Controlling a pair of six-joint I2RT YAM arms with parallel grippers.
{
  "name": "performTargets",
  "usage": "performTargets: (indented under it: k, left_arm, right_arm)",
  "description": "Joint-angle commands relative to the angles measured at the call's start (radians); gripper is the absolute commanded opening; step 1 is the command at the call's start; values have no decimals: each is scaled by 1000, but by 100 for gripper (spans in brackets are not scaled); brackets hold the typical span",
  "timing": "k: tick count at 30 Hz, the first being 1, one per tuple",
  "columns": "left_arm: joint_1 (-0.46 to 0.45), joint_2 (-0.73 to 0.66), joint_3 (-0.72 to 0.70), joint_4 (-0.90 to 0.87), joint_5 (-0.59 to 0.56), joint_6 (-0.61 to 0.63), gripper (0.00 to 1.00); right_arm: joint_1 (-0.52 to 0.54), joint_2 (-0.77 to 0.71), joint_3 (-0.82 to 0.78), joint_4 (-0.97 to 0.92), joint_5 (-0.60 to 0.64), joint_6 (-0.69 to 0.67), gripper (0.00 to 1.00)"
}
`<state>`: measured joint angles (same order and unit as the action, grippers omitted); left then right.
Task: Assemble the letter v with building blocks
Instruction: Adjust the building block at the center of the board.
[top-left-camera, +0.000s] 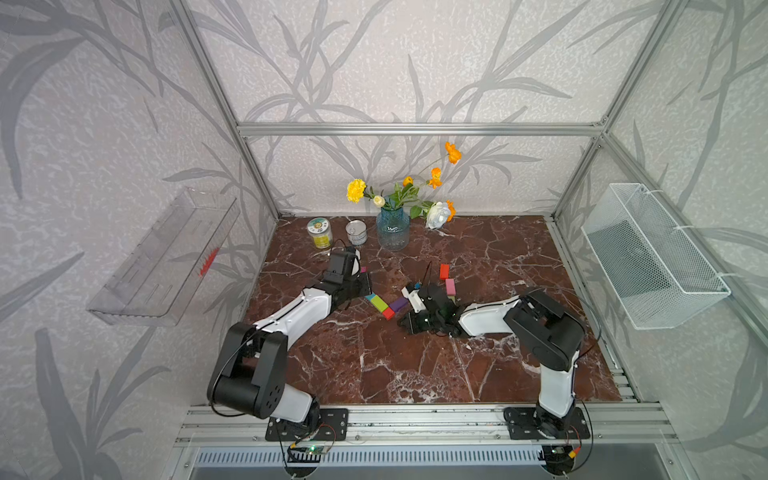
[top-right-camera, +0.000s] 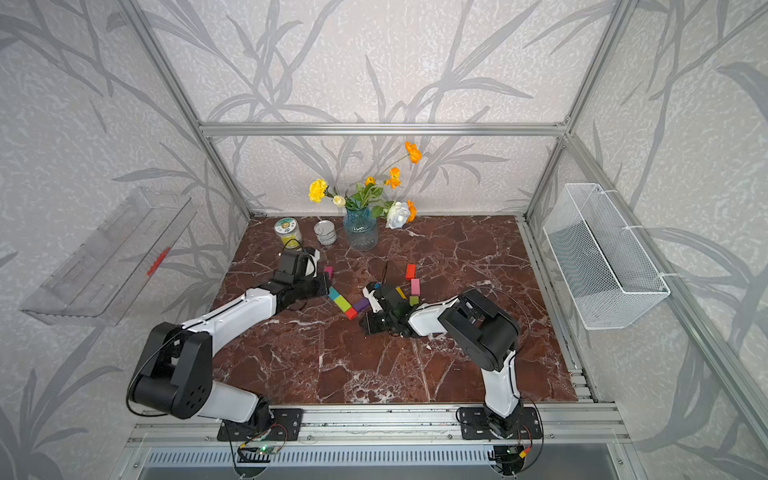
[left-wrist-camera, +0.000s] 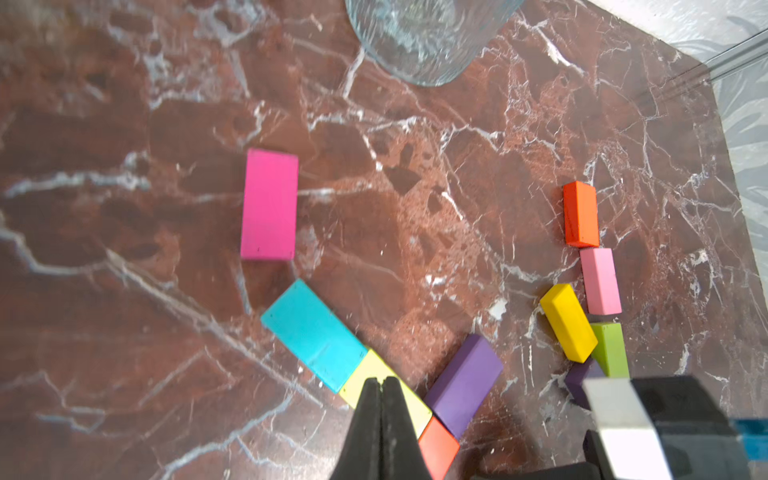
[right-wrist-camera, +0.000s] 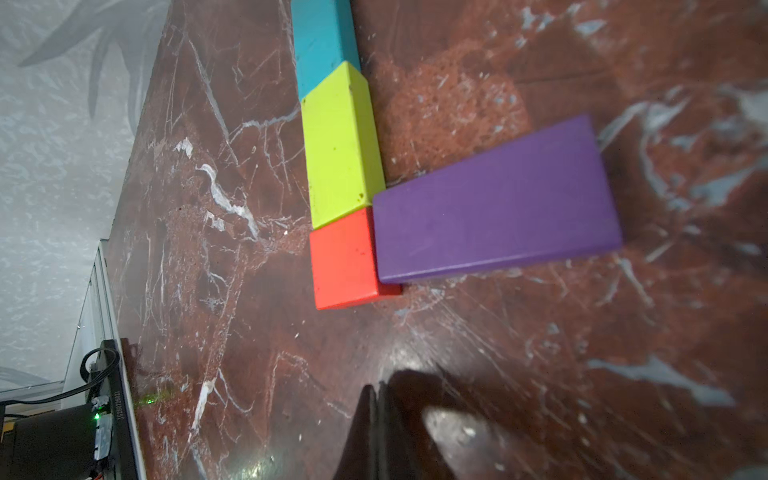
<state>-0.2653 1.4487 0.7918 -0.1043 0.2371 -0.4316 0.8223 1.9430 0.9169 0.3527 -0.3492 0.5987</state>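
Currently you have ten building blocks (top-left-camera: 379, 302) on the bench (top-left-camera: 415, 365). Three lie end to end in one slanted line: teal bar (left-wrist-camera: 313, 334), lime bar (right-wrist-camera: 343, 145), red cube (right-wrist-camera: 345, 259). One purple bar (right-wrist-camera: 498, 199) butts against the red cube and angles away. One magenta bar (left-wrist-camera: 269, 204) sits just beyond the teal end, apart from it.

Five more cluster well apart:
- orange-red bar (left-wrist-camera: 580, 214)
- pink bar (left-wrist-camera: 600, 281)
- yellow bar (left-wrist-camera: 568, 322)
- green block (left-wrist-camera: 611, 349)
- dark purple cube (left-wrist-camera: 577, 380), only partly in view

Both pincers are closed tight and empty. The left pincer (left-wrist-camera: 380, 384) is over the lime bar, and the right pincer (right-wrist-camera: 375, 392) is near the red cube. Two cans (top-left-camera: 319, 233) and one vase (top-left-camera: 392, 230) stand at the back.
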Motion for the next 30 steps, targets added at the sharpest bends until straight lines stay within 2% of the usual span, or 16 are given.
performTargets:
  k: [1, 7, 11, 18, 30]
  left_arm:
    - [1, -54, -117, 75, -2, -81, 0]
    - [1, -145, -280, 170, 14, -155, 0]
    - [1, -130, -319, 212, 64, -176, 0]
    - [-3, -3, -355, 385, 177, -262, 0]
    - [-28, 49, -342, 384, 167, -260, 0]
  right_arm:
    - [6, 28, 19, -51, 27, 1, 0]
    - [5, 55, 58, -61, 21, -6, 0]
    - [6, 68, 74, -65, 26, -10, 0]
    - [6, 85, 97, -70, 32, -11, 0]
    - [6, 98, 106, -69, 38, -11, 0]
